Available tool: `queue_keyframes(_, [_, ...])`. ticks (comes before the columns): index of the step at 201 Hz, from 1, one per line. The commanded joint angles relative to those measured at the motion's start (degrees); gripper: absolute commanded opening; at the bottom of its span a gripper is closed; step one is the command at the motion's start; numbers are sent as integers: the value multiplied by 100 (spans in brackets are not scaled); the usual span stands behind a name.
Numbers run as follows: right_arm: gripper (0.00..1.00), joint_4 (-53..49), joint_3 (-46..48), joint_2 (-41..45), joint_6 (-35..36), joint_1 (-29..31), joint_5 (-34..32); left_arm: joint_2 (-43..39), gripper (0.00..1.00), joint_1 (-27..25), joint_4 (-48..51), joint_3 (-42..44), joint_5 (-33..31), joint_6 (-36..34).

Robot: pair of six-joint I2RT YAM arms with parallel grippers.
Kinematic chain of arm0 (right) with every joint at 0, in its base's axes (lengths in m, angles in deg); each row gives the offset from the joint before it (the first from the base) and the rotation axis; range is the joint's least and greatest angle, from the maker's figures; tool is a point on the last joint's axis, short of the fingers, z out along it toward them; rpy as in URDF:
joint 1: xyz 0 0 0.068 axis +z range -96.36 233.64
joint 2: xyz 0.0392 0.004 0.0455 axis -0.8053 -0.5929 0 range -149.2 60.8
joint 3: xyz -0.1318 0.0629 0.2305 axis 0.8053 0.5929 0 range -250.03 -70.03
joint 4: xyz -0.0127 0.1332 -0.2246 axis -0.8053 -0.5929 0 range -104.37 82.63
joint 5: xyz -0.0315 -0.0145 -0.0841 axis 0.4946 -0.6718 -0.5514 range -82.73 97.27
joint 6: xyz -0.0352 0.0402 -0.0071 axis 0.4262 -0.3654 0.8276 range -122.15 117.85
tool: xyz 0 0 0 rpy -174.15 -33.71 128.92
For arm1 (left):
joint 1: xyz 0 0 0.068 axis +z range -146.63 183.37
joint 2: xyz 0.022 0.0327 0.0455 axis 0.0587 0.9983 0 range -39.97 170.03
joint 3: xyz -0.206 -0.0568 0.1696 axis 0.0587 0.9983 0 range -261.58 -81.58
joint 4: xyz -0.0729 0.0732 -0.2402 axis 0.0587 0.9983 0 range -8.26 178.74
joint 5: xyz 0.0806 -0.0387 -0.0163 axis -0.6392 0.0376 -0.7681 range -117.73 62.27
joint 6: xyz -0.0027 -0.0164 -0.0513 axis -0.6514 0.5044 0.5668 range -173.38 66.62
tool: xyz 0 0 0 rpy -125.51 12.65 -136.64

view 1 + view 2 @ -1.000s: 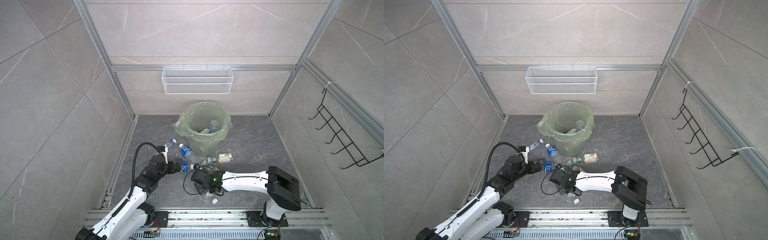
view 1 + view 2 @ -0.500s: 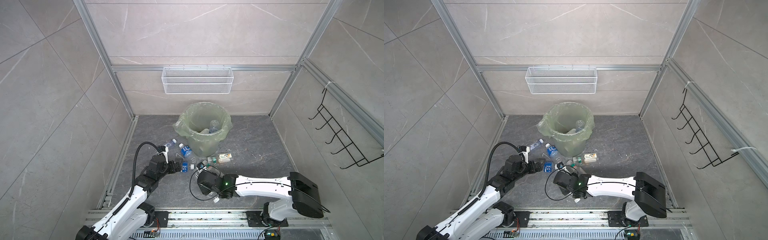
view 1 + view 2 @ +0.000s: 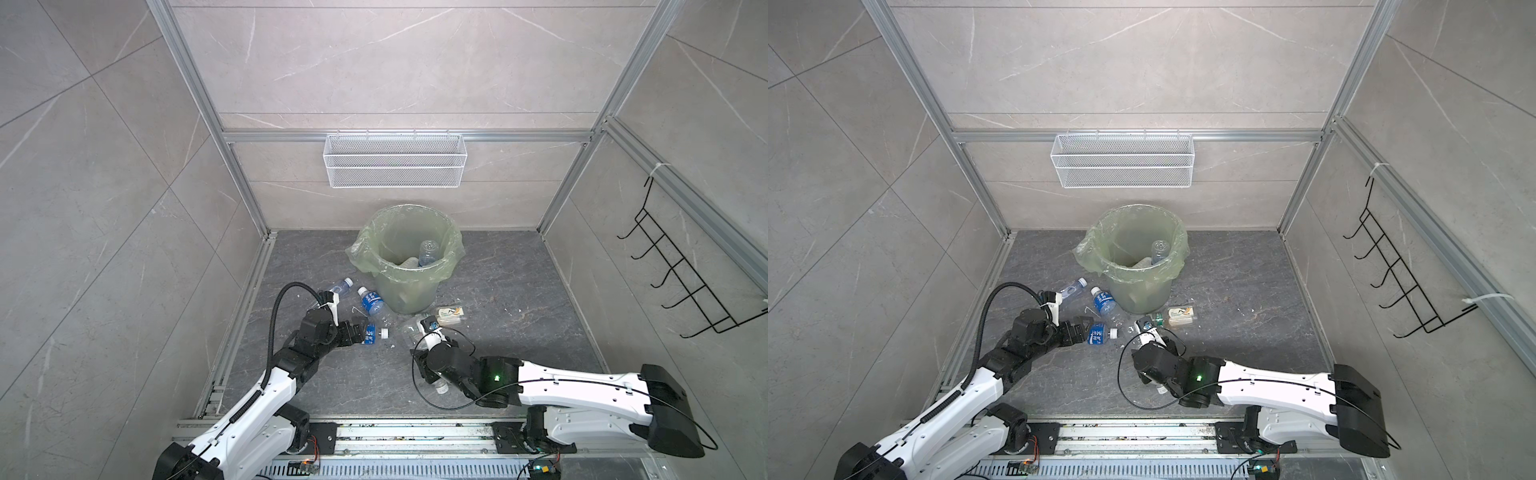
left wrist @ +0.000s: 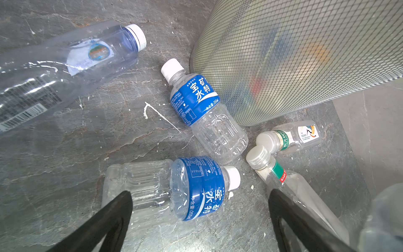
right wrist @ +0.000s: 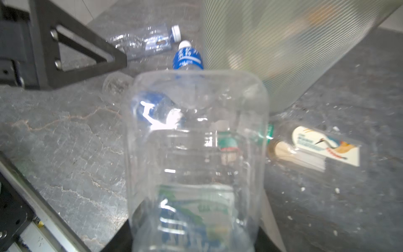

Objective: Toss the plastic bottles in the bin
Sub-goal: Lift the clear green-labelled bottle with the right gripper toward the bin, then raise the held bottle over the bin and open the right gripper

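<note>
The bin point(image 3: 451, 253) stands at the back of the floor with bottles point(image 3: 428, 251) inside. Several plastic bottles lie in front of it. My left gripper point(image 4: 199, 209) is open, its fingers either side of a blue-labelled bottle point(image 4: 174, 187) lying on the floor point(image 3: 371, 334). A second blue-labelled bottle point(image 3: 371, 301) and a clear bluish one point(image 3: 341, 286) lie beyond. My right gripper point(image 5: 194, 235) is shut on a clear bottle with a green-white label point(image 5: 196, 141), base pointing at the bin point(image 5: 294, 43). A beige-labelled bottle point(image 5: 316, 148) lies beside it.
A silver-capped bottle point(image 4: 283, 185) and a green-labelled one point(image 4: 290, 137) lie by the bin's foot point(image 4: 294, 65). A white wire basket point(image 3: 395, 166) hangs on the back wall and a black hook rack point(image 3: 681, 282) on the right wall. The white cap of the clear bottle I hold shows under my right arm.
My right arm has stretched out low, its elbow swinging right, and its jaws have closed in on the clear bottle. The left arm has not moved.
</note>
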Motion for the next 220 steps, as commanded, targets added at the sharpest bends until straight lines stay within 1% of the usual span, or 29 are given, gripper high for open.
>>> queue_keyframes(1, [49, -178, -17, 376, 310, 34, -589, 95, 99, 46, -244, -135, 199, 61])
queue_keyframes(13, [50, -276, -102, 506, 450, 10, -650, 123, 99, 47, -247, -149, 219, 49])
queue_keyframes(34, [51, -737, -473, 541, 552, -18, -853, 132, 99, 44, -289, -131, 218, 60])
queue_keyframes(53, [51, -896, -779, 655, 655, -69, -913, 157, 99, 43, -303, -135, 238, 66])
queue_keyframes(85, [50, -1056, -1646, 657, 953, -338, -892, 185, 100, 45, -268, -162, 224, 40])
queue_keyframes(115, [49, -1143, -2899, 176, 1173, -949, -449, 203, 100, 45, -163, -210, 249, 15])
queue_keyframes(131, [48, -1035, -3728, -350, 1304, -1426, -32, 185, 100, 46, -143, -203, 275, 19])
queue_keyframes(140, [49, -997, -4325, -806, 1363, -1732, 272, 184, 100, 45, -148, -187, 294, 50])
queue_keyframes(144, [51, -1010, -4639, -1037, 1373, -1878, 388, 189, 100, 45, -164, -172, 306, 69])
queue_keyframes(148, [55, -1067, -4987, -1291, 1375, -1999, 484, 192, 100, 45, -189, -155, 319, 88])
queue_keyframes(152, [62, -1149, -5350, -1553, 1375, -2112, 534, 200, 100, 46, -210, -137, 329, 115])
queue_keyframes(162, [85, -1539, -6337, -2200, 1360, -2347, 554, 234, 100, 45, -271, -118, 388, 164])
queue_keyframes(170, [98, -1949, -7075, -2638, 1332, -2467, 406, 250, 100, 45, -234, -145, 440, 177])
queue_keyframes(177, [99, -2136, -7521, -2887, 1331, -2565, 306, 237, 100, 45, -146, -178, 463, 159])
queue_keyframes(185, [99, -2130, -7732, -2992, 1331, -2695, 326, 190, 100, 45, -72, -195, 473, 149])
queue_keyframes(198, [99, -1964, -7765, -2939, 1305, -2864, 610, 102, 100, 44, -53, -144, 483, 155])
queue_keyframes(220, [99, -1836, -7675, -2725, 1357, -2867, 735, -4, 100, 45, 24, -130, 527, 126])
